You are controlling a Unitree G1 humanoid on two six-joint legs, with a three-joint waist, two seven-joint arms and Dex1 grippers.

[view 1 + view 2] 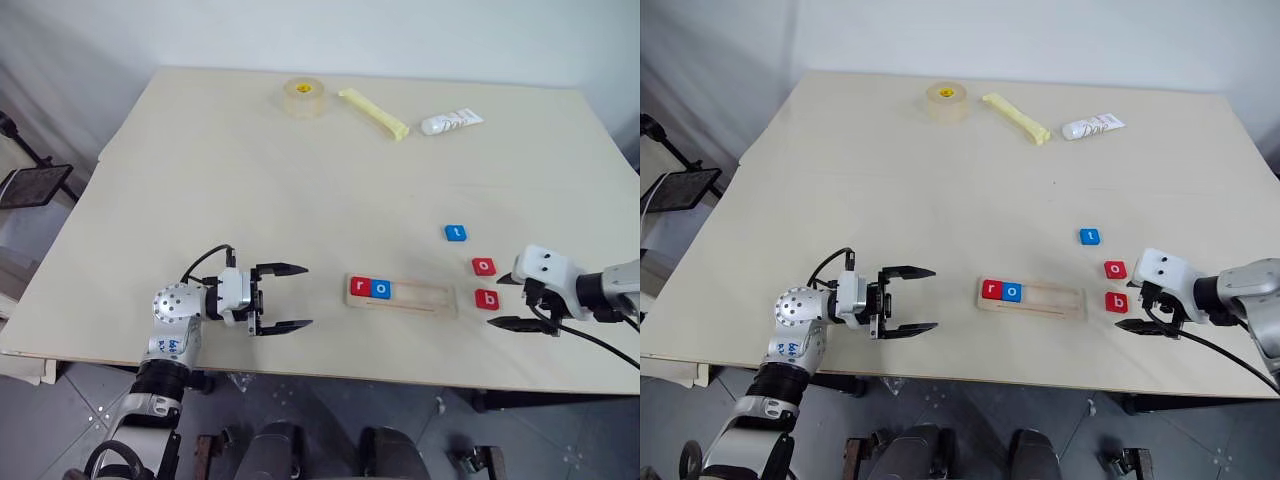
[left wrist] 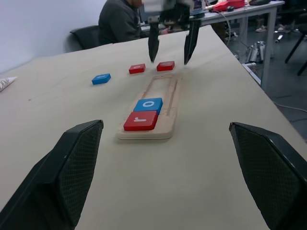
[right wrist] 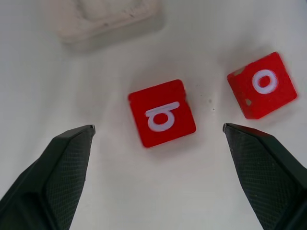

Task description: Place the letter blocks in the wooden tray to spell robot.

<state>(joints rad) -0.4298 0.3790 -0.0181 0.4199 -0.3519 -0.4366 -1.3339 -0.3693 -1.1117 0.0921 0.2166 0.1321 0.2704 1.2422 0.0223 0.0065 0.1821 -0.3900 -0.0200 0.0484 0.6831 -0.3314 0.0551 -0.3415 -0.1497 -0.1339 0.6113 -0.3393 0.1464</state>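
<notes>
Near the front edge of the table (image 1: 200, 150), the left gripper (image 1: 284, 297) hovered with its fingers spread wide and empty, pointing right toward the wooden tray (image 1: 420, 298), which lay a little way off to its right. In the tray's left end sat the red r block (image 1: 360, 287) and, touching it on the right, the blue o block (image 1: 381, 289); the rest of the groove lay bare.

At the right, the right gripper (image 1: 515, 302) pointed down and left, its fingers apart and holding nothing. The red b block (image 1: 487, 298) lay flat on the table just left of that gripper, framed between its open fingers in the right wrist view and close beside the tray's right end. Slightly farther back lay the red o block (image 1: 483, 266), near the b block but apart from it. Farther again and a bit to the left sat the blue t block (image 1: 456, 233), well apart from both grippers.

At the far side of the table lay a roll of tape (image 1: 303, 97), a yellow stick (image 1: 373, 112) and a white tube (image 1: 451, 122).
</notes>
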